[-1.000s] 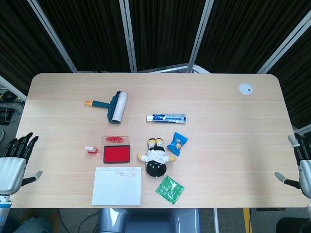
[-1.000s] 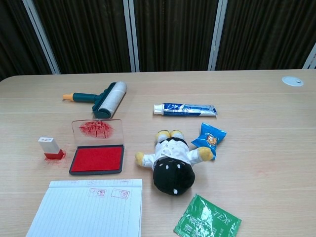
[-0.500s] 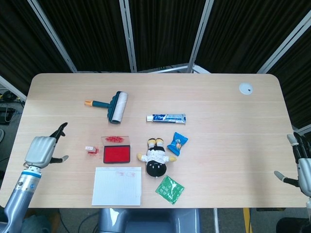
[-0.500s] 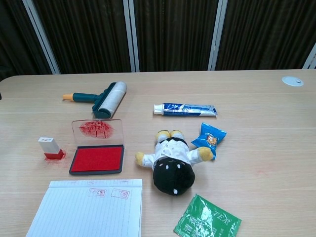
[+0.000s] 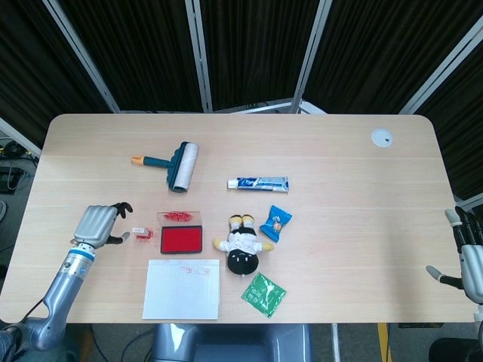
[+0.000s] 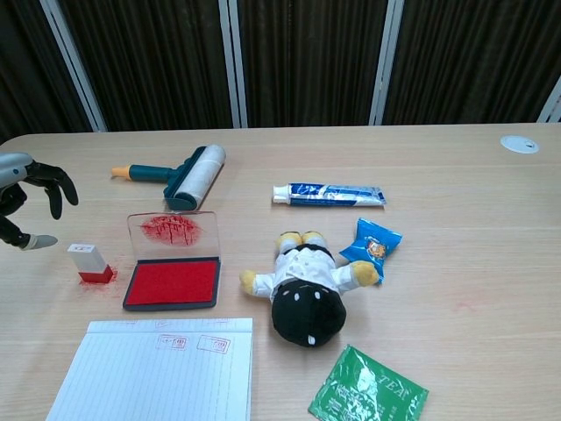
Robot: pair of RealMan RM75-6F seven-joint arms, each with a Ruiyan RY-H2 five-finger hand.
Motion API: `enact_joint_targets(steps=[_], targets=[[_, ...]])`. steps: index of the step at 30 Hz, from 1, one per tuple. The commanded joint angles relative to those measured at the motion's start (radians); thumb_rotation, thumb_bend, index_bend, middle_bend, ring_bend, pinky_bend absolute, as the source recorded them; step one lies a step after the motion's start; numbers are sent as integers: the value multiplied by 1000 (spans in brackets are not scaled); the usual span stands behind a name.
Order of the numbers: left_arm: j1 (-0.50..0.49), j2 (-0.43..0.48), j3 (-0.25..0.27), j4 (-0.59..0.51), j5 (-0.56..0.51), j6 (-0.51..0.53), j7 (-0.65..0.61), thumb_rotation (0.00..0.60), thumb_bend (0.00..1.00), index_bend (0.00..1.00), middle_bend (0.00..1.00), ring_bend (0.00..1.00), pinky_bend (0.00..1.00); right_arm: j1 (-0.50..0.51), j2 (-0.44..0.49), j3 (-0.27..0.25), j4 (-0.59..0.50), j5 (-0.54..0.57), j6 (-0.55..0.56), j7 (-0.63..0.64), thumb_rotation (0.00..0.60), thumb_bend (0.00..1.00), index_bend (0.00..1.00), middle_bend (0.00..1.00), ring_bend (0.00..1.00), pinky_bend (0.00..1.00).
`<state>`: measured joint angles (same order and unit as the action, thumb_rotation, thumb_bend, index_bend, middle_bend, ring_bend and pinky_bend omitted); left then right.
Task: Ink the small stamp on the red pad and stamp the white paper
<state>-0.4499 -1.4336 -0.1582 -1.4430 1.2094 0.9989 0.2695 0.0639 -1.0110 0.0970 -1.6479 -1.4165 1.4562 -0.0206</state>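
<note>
The small stamp [image 5: 139, 232] [image 6: 89, 263], white on top with a red base, stands upright just left of the open red ink pad [image 5: 181, 240] [image 6: 173, 282]. The pad's clear lid [image 6: 173, 230] lies behind it, smeared red. White lined paper [image 5: 183, 289] [image 6: 156, 380] with red marks near its top edge lies at the table's front. My left hand [image 5: 97, 223] [image 6: 26, 197] hovers a little left of the stamp, fingers spread and curved, holding nothing. My right hand [image 5: 468, 255] stays off the table's right edge, fingers apart, empty.
A teal lint roller [image 5: 175, 165] lies behind the pad. A toothpaste tube [image 5: 258, 183], blue snack packet [image 5: 275, 222], plush doll [image 5: 242, 246] and green tea sachet [image 5: 263, 293] lie to the pad's right. A white disc [image 5: 382, 138] sits far right on the wooden table [image 5: 355, 219].
My left hand has come in from beyond the table's left edge toward the stamp and now hovers close beside it. My right hand has hardly moved.
</note>
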Motion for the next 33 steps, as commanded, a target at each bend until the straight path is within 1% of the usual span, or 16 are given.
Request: enact_joint_targets(steps=[1,3,5,7,10,12,20,26,33], targets=[[-10,-15,7,14,-13,-14,13,600,239,331,419,836,895,1,-1,1,2,4,-2,-1,600,0,0,0,0,0],[-15,-21,11,20,-19,-21,21,600,248,331,428,844,895,1,-1,1,2,6,-5,-1,600,0,0,0,0,0],[-21,-28,16,26,-24,-26,27,600,253,335,452,874,902,3,-1,1,3,8,-8,0,600,0,0,0,0,0],[-26,-35,23,33,-25,-30,35,600,253,334,473,926,940,4,-1,1,4,10,-12,0,600,0,0,0,0,0],[-30,-49,27,44,-25,-24,48,600,252,331,468,969,990,5,-1,1,4,11,-13,0,600,0,0,0,0,0],[-31,-59,31,49,-21,-16,48,600,251,332,469,984,1000,5,0,2,4,11,-13,1,600,0,0,0,0,0],[-37,-73,42,66,-4,0,55,600,254,340,474,989,1000,6,1,2,5,13,-16,3,600,0,0,0,0,0],[-49,-93,52,97,8,-8,53,600,321,384,478,989,1000,7,0,1,5,15,-18,0,600,0,0,0,0,0],[-57,-115,70,139,36,-8,44,600,342,404,478,987,1000,7,1,3,5,21,-21,-2,600,0,0,0,0,0]])
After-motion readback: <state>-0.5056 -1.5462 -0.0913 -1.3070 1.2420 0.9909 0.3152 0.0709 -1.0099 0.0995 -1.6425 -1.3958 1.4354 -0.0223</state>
